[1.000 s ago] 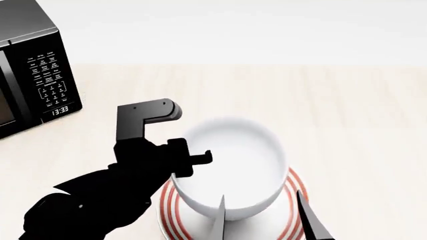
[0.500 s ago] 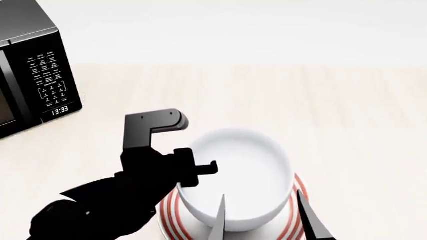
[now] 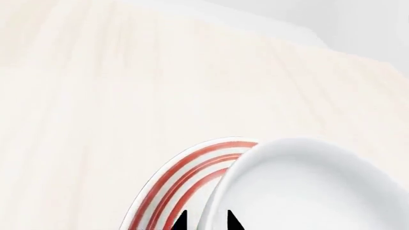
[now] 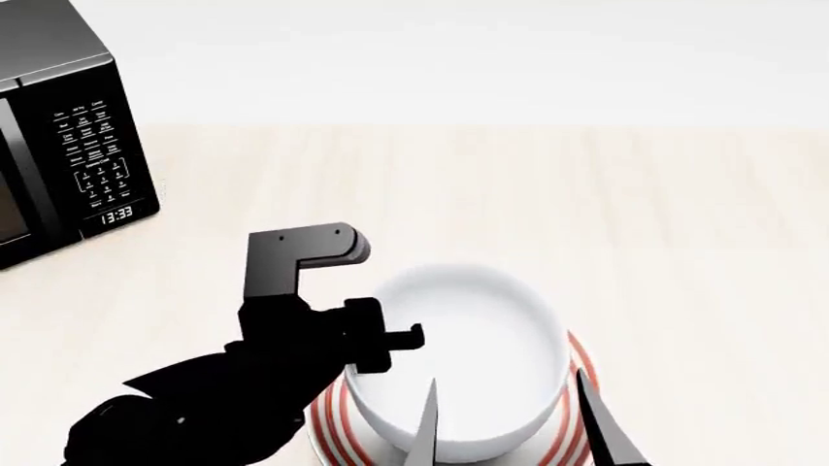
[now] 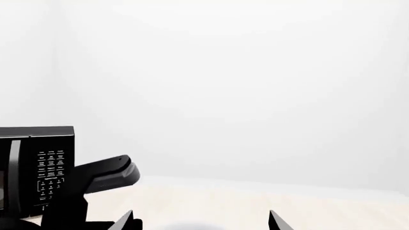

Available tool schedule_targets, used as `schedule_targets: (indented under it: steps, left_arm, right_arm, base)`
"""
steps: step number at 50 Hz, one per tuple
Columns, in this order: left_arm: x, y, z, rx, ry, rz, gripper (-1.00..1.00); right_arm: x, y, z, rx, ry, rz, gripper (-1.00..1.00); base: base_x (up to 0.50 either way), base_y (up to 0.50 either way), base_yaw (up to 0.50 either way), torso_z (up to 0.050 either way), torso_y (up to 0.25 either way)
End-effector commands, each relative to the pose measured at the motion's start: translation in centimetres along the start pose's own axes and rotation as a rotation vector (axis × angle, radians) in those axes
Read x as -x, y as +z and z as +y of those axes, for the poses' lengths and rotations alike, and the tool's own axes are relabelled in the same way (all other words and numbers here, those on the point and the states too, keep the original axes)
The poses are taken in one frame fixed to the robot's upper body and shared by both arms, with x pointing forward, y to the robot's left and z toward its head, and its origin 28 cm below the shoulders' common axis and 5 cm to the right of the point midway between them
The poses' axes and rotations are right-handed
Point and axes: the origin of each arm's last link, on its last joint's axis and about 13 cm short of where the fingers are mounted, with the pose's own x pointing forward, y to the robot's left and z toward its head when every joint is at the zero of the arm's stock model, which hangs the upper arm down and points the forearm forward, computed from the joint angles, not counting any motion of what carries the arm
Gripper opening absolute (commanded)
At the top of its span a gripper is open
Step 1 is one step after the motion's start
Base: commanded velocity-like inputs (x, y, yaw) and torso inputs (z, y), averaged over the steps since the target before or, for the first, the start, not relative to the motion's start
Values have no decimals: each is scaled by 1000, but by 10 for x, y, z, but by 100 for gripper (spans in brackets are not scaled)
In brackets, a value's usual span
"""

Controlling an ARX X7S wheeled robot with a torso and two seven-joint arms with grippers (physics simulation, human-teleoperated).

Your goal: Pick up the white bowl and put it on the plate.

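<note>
The white bowl [image 4: 473,354] is over the red-ringed plate [image 4: 580,374] near the table's front; whether it touches the plate I cannot tell. My left gripper [image 4: 395,338] is shut on the bowl's left rim, one finger inside and one outside. In the left wrist view its fingertips [image 3: 181,222] straddle the rim of the bowl [image 3: 307,187], with the plate [image 3: 185,177] just beyond. My right gripper [image 4: 506,383] is open and empty, its two fingers pointing up in front of the bowl. In the right wrist view the gripper [image 5: 201,216] faces the back wall.
A black microwave [image 4: 65,136] stands at the table's back left; its clock reads 13:33. It also shows in the right wrist view [image 5: 35,167]. The pale wooden table [image 4: 647,214] stretches to the right and behind the plate, ending at a white wall.
My left gripper has carried the bowl down and slightly toward the front right, lower over the plate. The right gripper has not moved.
</note>
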Motion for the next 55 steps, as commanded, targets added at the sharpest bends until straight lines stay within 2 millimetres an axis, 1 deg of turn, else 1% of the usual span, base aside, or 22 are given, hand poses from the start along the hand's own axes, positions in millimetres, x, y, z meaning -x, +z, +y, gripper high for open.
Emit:
schedule_targets:
  steps: [1, 11, 15, 16, 17, 19, 20, 22, 23, 25, 26, 28, 30, 35, 37, 40, 46, 52, 55]
  left_arm:
    - [-3, 3, -5, 5, -32, -30, 100]
    - [-4, 2, -3, 9, -21, -31, 100]
    - [0, 7, -3, -23, -7, -79, 100]
    - [3, 11, -3, -63, 3, -112, 100]
    - [11, 18, -4, -107, 4, -160, 100]
    - [19, 23, -4, -137, 3, -204, 100]
    - [25, 27, -4, -137, 30, -262, 100]
    - [30, 30, -3, -180, 30, -294, 100]
    - [36, 32, -2, -187, 40, -336, 100]
    - [44, 33, -1, -173, 31, -348, 100]
    - [51, 35, 0, -172, 29, -381, 100]
    - [57, 37, 1, -183, 31, -406, 100]
    - [68, 38, 2, -220, 42, -473, 100]
    - [85, 32, 5, -261, 77, -564, 100]
    - [91, 31, 4, -319, 91, -632, 100]
    - [99, 29, 3, -350, 99, -686, 100]
    - [113, 21, 3, -351, 96, -708, 100]
    - [133, 6, 4, -308, 80, -720, 100]
    - [146, -2, 4, -291, 76, -746, 100]
  right_arm:
    - [-4, 0, -2, 15, -8, -17, 100]
    - [-4, 0, -2, 15, -8, -18, 100]
    - [-4, 0, -2, 15, -9, -18, 100]
    - [-3, 1, -2, 17, -9, -19, 100]
    - [-3, 2, -3, 17, -11, -21, 100]
    - [-3, 4, -3, 17, -13, -26, 100]
    - [-3, 5, -4, 19, -15, -29, 100]
    - [-3, 6, -4, 21, -16, -31, 100]
    - [-3, 8, -4, 23, -17, -36, 100]
    - [-3, 11, -4, 25, -18, -44, 100]
    - [-2, 14, -5, 26, -19, -52, 100]
    - [-2, 15, -5, 27, -21, -57, 100]
    - [-2, 19, -5, 29, -23, -68, 100]
    - [0, 29, -6, 36, -24, -93, 100]
    - [0, 32, -6, 38, -26, -104, 100]
    - [1, 38, -7, 41, -33, -123, 100]
    - [3, 50, -5, 43, -25, -159, 100]
    - [5, 61, -5, 46, -22, -189, 100]
    - [6, 65, -3, 51, -15, -202, 100]
  base:
    - [0, 0, 0, 0, 0]
    - [0, 0, 0, 0, 0]
    - [0, 0, 0, 0, 0]
    - [0, 0, 0, 0, 0]
    - [0, 0, 0, 0, 0]
    - [0, 0, 0, 0, 0]
    - [0, 0, 0, 0, 0]
    - [0, 0, 0, 0, 0]
    - [0, 0, 0, 0, 0]
    - [0, 0, 0, 0, 0]
    - [0, 0, 0, 0, 0]
    - [0, 0, 0, 0, 0]
    - [0, 0, 0, 0, 0]
    - [0, 0, 0, 0, 0]
    - [0, 0, 0, 0, 0]
    - [0, 0, 0, 0, 0]
    - [0, 0, 0, 0, 0]
    - [0, 0, 0, 0, 0]
    - [0, 0, 0, 0, 0]
